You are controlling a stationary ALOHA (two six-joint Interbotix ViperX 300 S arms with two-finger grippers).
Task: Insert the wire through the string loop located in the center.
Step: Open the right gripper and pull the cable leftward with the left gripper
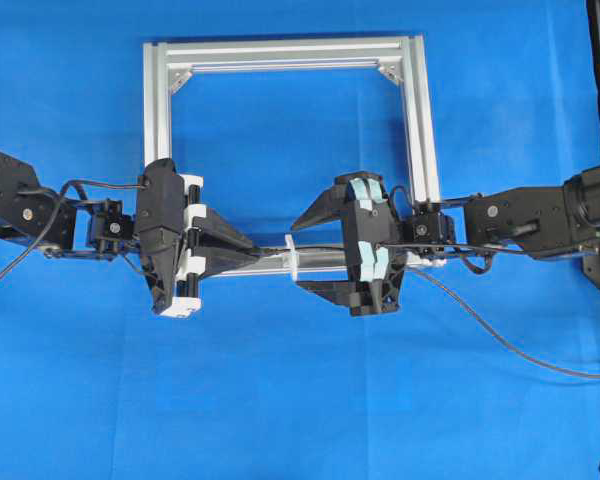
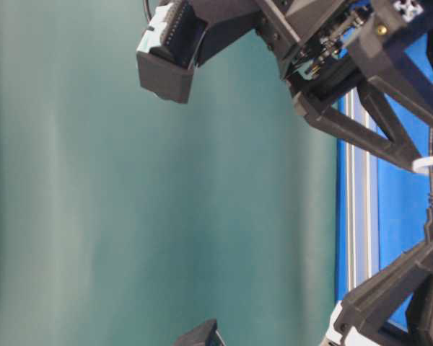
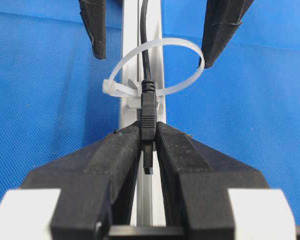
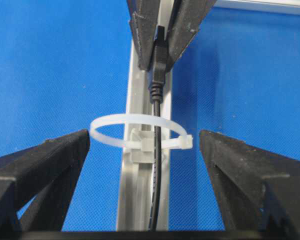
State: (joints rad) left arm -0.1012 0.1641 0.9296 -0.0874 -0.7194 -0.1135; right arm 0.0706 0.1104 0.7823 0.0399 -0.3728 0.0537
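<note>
Already wire point(image 3: 148, 107) threads string loop point(image 3: 155, 67).

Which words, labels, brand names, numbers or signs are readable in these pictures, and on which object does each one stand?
None: no text can be read in any view.
The left gripper, the right gripper, the wire, the string loop, the aluminium frame and the blue cloth show no print, label or number.

Wire point(image 3: 148, 75) thru string loop point(image 3: 190, 50), above frame bar point(image 4: 130, 200).
</note>
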